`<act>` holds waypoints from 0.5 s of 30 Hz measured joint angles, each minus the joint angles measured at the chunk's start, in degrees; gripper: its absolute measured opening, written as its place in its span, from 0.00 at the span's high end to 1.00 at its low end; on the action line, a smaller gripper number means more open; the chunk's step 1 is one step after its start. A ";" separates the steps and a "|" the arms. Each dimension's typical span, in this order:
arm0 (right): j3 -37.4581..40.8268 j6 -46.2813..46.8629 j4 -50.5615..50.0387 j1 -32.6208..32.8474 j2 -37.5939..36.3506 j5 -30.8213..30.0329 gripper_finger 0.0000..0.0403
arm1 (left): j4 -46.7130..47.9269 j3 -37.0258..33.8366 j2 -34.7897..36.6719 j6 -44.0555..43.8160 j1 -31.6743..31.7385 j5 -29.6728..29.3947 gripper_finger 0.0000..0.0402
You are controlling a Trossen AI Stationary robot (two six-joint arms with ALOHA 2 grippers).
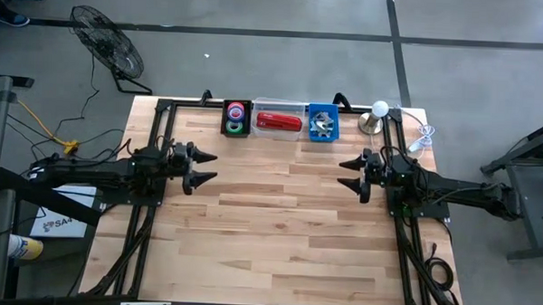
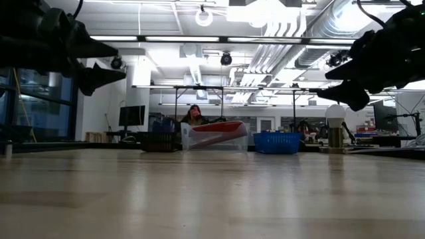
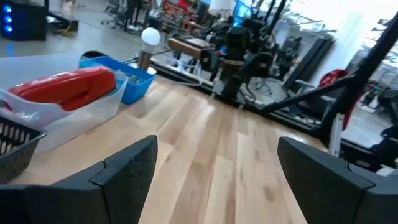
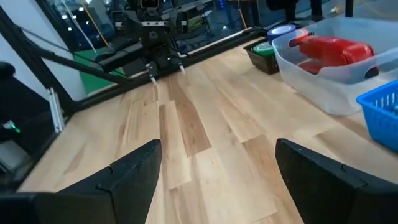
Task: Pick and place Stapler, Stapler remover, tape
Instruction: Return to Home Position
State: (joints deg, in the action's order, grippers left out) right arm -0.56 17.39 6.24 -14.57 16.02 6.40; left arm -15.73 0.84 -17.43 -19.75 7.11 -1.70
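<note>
1. Since the stapler lies inside the clear bin at the bench's far edge, sorting looks finished.
2. Left arm and right arm hover at opposite sides, jaws wide, empty.

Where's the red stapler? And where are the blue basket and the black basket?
Stapler (image 1: 279, 122): high view, middle of its red top.
Blue basket (image 2: 277, 143): low view, middle of its front wall.
Black basket (image 2: 159, 142): low view, middle of its front wall.
</note>
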 joint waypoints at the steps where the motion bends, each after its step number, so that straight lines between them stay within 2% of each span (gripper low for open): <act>1: 0.00 1.11 0.00 0.00 0.03 0.09 0.24 | -0.06 0.00 0.11 -0.21 0.00 0.49 0.18; 5: 0.00 3.13 0.00 0.00 0.03 0.15 0.24 | 0.70 0.00 0.04 -3.70 0.00 2.97 0.18; 15: 0.02 3.17 0.00 -0.02 0.03 0.17 0.24 | 7.81 0.00 0.04 -4.06 0.00 3.15 0.18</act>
State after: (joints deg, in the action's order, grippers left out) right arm -0.54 20.56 6.24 -14.59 16.05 6.57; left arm -7.92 0.84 -17.39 -23.82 7.11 1.45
